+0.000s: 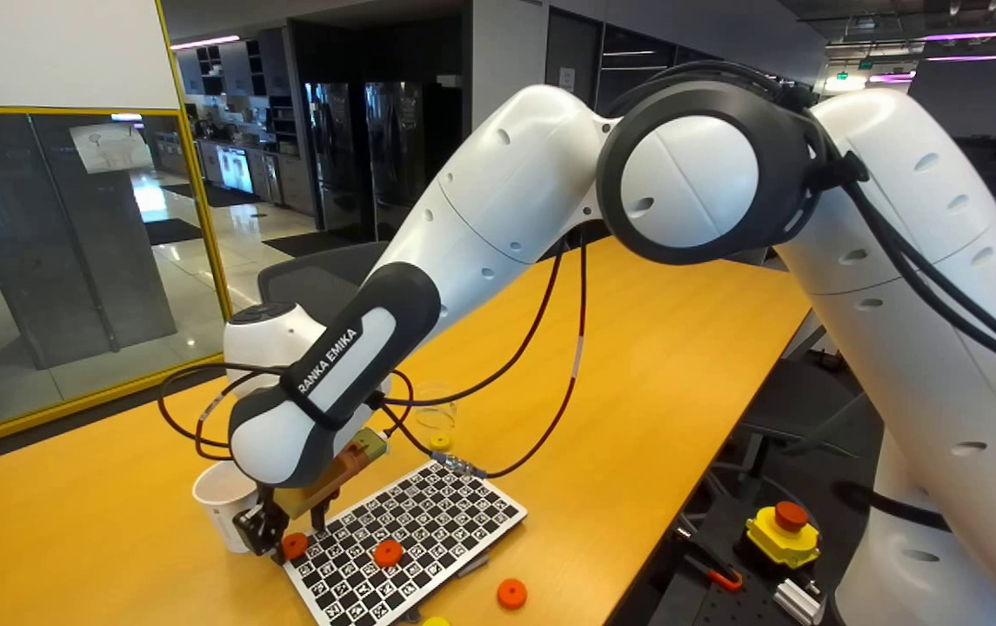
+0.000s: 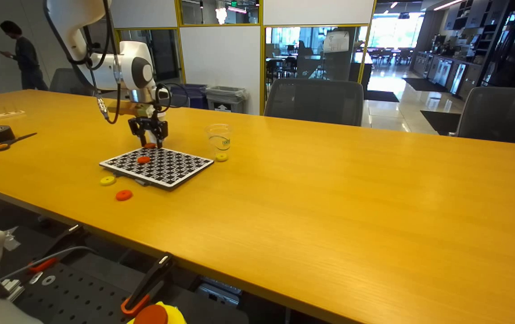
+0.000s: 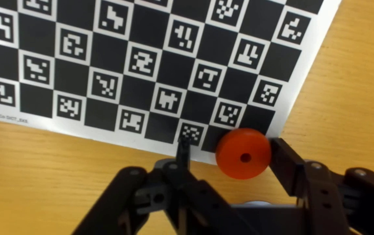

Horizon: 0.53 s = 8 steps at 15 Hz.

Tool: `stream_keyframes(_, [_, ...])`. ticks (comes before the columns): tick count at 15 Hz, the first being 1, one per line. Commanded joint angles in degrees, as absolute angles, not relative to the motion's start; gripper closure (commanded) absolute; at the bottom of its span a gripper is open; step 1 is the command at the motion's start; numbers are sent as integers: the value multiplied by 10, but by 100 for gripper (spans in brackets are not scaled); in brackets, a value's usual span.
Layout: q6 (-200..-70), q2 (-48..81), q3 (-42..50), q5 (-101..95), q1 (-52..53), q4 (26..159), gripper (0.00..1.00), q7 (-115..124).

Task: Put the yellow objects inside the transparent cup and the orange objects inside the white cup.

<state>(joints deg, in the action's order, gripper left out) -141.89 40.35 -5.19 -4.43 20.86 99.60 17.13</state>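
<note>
White cup (image 1: 223,519) stands left, contents hidden; gripper (image 3: 229,142), jaws apart, straddles an orange disc (image 3: 237,149) at the board's (image 1: 417,515) corner, unclamped. Second orange disc (image 1: 388,553) lies on the board; loose yellow disc (image 1: 436,622), near; clear cup (image 1: 437,417), far, with another yellow disc (image 1: 439,442) at its foot, seemingly inside and done; third orange disc (image 1: 511,594), near right. Evidently pending: one yellow, three orange.

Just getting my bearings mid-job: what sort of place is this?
Probably a shared office: dark mesh-backed chairs stand along a long wood-toned table, yellow-framed white panels rise behind it, and a kitchen area shows beyond.
</note>
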Motion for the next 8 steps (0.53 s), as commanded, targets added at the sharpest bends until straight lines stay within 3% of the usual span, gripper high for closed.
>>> stream_keyframes(1, [-1434, 400, -47, -42, 212, 1000, 64, 179])
stream_keyframes(3, [-1432, 398, -46, -42, 213, 999, 79, 181])
stream_keyframes(8, [-1413, 366, -29, -42, 218, 1021, 75, 224])
